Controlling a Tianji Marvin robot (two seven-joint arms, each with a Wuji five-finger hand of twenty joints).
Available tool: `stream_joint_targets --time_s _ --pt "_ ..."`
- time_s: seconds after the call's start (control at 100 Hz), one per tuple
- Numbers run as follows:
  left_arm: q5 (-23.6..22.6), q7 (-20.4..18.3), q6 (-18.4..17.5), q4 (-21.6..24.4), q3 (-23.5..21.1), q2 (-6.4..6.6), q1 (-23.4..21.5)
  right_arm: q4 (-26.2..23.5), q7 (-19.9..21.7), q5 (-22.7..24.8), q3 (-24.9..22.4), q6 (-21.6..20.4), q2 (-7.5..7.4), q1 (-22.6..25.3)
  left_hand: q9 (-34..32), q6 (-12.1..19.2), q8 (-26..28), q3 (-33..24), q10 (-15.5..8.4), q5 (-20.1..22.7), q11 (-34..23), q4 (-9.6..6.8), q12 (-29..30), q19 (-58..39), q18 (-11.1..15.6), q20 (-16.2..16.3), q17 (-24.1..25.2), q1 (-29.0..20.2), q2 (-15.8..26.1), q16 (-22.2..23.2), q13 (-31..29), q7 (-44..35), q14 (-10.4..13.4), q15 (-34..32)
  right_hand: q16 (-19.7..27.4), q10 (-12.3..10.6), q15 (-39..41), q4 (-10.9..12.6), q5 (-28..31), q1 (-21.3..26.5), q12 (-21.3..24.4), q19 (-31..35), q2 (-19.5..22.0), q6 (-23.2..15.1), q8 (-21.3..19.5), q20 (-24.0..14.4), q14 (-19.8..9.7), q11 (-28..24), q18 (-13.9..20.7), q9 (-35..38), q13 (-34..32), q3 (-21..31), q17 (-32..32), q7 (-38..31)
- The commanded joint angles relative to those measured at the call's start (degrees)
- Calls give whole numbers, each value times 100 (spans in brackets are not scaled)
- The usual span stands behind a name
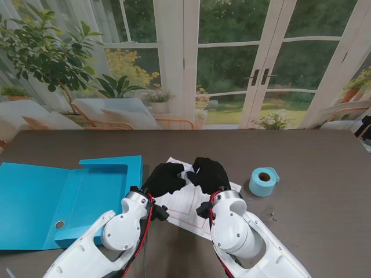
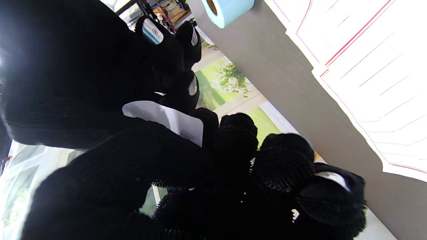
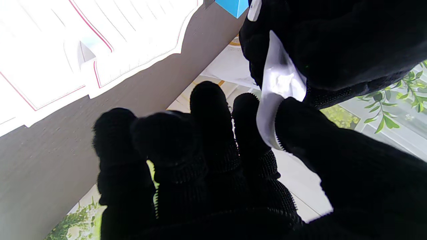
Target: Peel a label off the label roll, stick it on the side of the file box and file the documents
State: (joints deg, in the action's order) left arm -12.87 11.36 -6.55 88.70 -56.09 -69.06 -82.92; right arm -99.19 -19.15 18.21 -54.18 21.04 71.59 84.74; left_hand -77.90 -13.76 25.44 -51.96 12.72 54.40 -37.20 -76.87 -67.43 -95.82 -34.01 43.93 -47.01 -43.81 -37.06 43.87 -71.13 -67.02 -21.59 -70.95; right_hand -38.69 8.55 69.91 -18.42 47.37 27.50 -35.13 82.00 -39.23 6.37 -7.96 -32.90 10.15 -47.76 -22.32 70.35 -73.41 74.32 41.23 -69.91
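The label (image 3: 278, 86), a small white slip, is sitting between my two hands, above the documents (image 1: 188, 202) in the stand's view. My right hand (image 1: 210, 174) is pinching one end of it between thumb and forefinger; in the right wrist view the slip is curving up from that pinch to my left hand's fingers (image 3: 320, 40). My left hand (image 1: 165, 178) is gripping the other end: in the left wrist view the white slip (image 2: 166, 120) is showing between its thumb and the curled fingers (image 2: 237, 140). Both hands are therefore clamped on the same label, with the remaining fingers of each curled in loosely, and the two hands are touching or nearly so; I cannot tell which.

The documents, white sheets ruled with red borders, are lying flat on the table (image 1: 313, 156) directly under the hands and partly covered by my forearms. The label roll (image 1: 264, 181), light blue with a cardboard core, is standing on the table to the right of the documents, close to them but apart. The file box (image 1: 64, 200), blue and lying open, is resting to the left of the documents, its near edge just beside my left arm. Small bits of debris (image 1: 271, 216) are lying on the table, nearer to me than the label roll; I cannot identify them.
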Motion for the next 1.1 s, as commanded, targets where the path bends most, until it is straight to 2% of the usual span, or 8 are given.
stream_joint_targets --time_s 0.0,0.15,0.4,0.72,0.83,0.97,1.03,1.09 --pt "17 -114 -5 15 -3 -8 -3 27 138 68 20 -104 0 4 -110 -249 84 -24 -121 -113 34 -183 -62 -146 -166 92 48 77 -37 114 -105 -130 -205 24 -153 -110 282 -152 152 135 -87 306 -271 -73 -8 24 -195 -32 -31 378 -155 259 988 -225" --pt "22 -94 2 12 -8 -14 -11 68 186 132 26 -212 -29 -10 -109 -250 83 -27 -117 -116 37 -182 -63 -141 -168 96 54 78 -28 119 -103 -126 -219 29 -396 -190 777 -183 382 121 -411 408 -491 15 -370 37 -346 -171 1 731 -167 472 1258 -288" --pt "39 -127 27 47 -22 -4 -42 156 235 174 24 -414 -58 -63 58 -259 91 -39 12 -219 86 -94 -192 47 -155 165 341 187 171 214 119 -91 -303 82 -916 -383 1716 -351 680 -138 -1102 646 -668 77 -993 -141 -932 -547 105 1222 -190 924 1994 -335" --pt "75 -135 38 84 -56 -2 -85 83 475 -32 -47 -356 -99 -31 348 -290 100 43 251 -362 469 0 -223 738 -224 390 1073 253 237 208 732 -28 -652 655 -1360 -449 2564 -366 947 -314 -1409 1400 -928 199 -1593 -746 -1103 -1441 221 1281 -186 1325 2326 -596" --pt "169 -132 82 120 -66 -14 -113 79 505 -52 -59 -365 -107 -30 604 -386 9 174 508 -480 834 128 46 1115 -335 485 1460 331 286 187 1061 213 -897 1025 -1400 -453 2623 -356 976 -309 -1382 1500 -1018 195 -1684 -792 -1149 -1536 312 1283 -190 1396 2356 -602" --pt "212 -121 153 177 -102 -18 -167 91 520 -97 -83 -378 -107 -34 945 -489 -360 310 706 -517 1225 148 572 1559 -310 513 1943 391 432 84 1486 909 -1059 1578 -1425 -426 2637 -369 990 -282 -1350 1528 -1045 208 -1743 -814 -1206 -1564 366 1277 -189 1425 2360 -579" --pt "217 -109 177 196 -120 -20 -191 98 532 -133 -101 -377 -106 -36 1161 -546 -462 526 794 -486 1410 104 1029 1790 -256 419 2238 396 541 -30 1718 1420 -1108 1957 -1429 -422 2636 -375 988 -271 -1343 1528 -1047 200 -1755 -817 -1193 -1567 373 1277 -190 1418 2360 -574" --pt "243 -98 194 211 -134 -24 -213 106 543 -165 -116 -369 -106 -39 1393 -612 -441 822 885 -473 1520 42 2044 1937 -201 315 2504 379 676 -144 1942 2045 -1168 2293 -1432 -420 2638 -379 989 -265 -1339 1527 -1046 199 -1761 -819 -1200 -1570 374 1276 -191 1411 2360 -571"
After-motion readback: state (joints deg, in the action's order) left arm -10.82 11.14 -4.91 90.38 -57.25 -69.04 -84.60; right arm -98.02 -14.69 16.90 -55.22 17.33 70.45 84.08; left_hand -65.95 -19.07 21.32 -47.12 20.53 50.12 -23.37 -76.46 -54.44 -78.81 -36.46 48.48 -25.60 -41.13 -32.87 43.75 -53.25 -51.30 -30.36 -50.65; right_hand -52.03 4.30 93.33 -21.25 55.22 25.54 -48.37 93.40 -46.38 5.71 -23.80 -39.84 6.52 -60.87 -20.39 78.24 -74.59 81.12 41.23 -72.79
